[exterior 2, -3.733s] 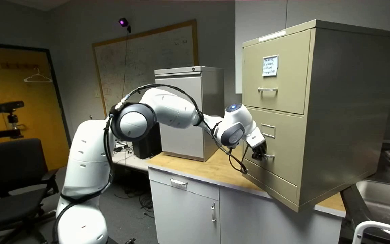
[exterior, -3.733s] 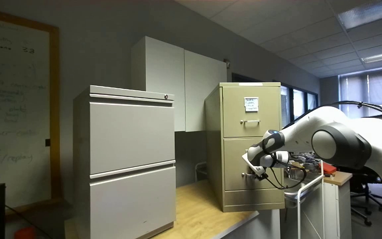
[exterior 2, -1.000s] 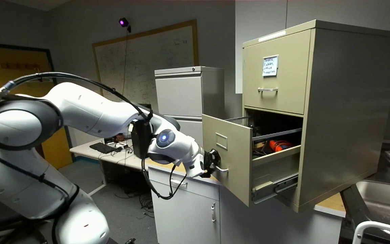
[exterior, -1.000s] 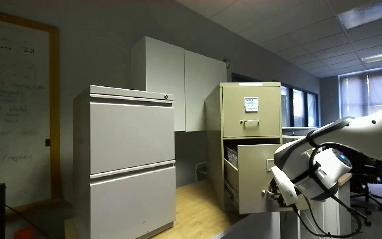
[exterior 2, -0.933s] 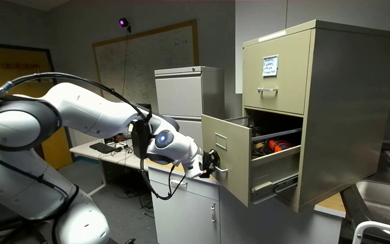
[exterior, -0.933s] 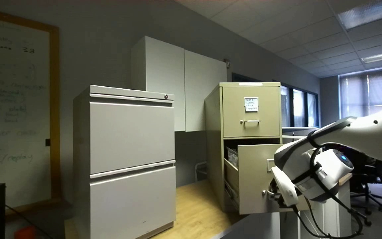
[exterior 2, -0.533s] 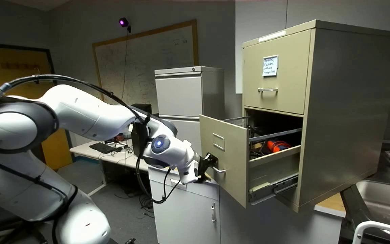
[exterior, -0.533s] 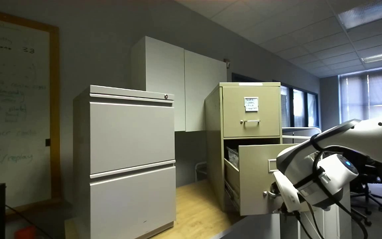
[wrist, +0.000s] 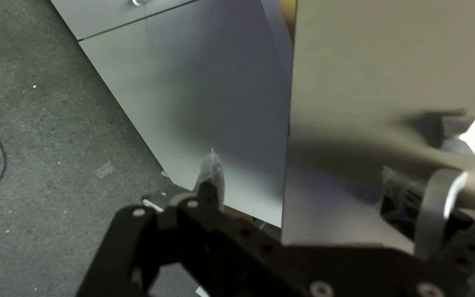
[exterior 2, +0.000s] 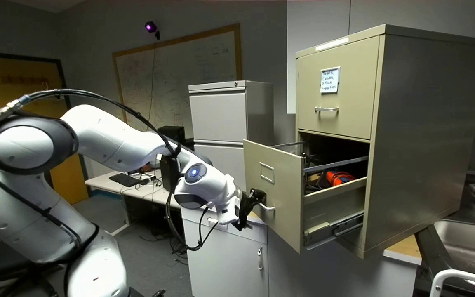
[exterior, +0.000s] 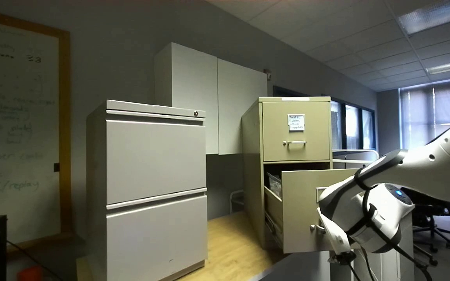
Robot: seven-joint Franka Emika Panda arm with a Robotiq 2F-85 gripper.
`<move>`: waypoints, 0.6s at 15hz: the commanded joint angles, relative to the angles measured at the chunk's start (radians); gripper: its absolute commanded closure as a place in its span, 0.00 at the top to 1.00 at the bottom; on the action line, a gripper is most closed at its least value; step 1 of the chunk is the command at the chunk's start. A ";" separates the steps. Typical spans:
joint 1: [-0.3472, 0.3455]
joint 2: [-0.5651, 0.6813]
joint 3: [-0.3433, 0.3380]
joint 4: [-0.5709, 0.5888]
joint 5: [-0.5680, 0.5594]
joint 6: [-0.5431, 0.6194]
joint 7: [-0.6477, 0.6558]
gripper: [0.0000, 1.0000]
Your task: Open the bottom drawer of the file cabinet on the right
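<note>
Though facing a closed cabinet (exterior 2: 419, 123) seconds ago, has drawn the bottom drawer (exterior 2: 281, 187) well out, probably far enough. Has just spread the gripper (wrist: 301, 175) wide, holding nothing, with the handle (wrist: 436, 212) seemingly in front of a finger (wrist: 398, 198).

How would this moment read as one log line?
Lower beige metal drawer: pulled out | black two-fingered gripper: open, one finger behind lower drawer's curved silver metal handle | upper beige metal drawer: shut
</note>
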 commanded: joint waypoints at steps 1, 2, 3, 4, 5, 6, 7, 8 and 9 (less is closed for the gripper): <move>-0.272 0.094 0.262 0.001 -0.158 -0.023 0.181 1.00; -0.357 0.061 0.327 -0.021 -0.235 -0.032 0.251 1.00; -0.435 0.020 0.381 -0.037 -0.312 -0.057 0.317 1.00; -0.510 -0.006 0.427 -0.031 -0.392 -0.089 0.378 1.00; -0.582 -0.061 0.467 -0.027 -0.485 -0.149 0.457 1.00; -0.650 -0.170 0.528 -0.043 -0.550 -0.243 0.541 1.00; -0.651 -0.250 0.556 -0.078 -0.577 -0.297 0.601 1.00; -0.660 -0.287 0.559 -0.064 -0.631 -0.365 0.660 1.00; -0.621 -0.303 0.509 -0.057 -0.743 -0.415 0.751 1.00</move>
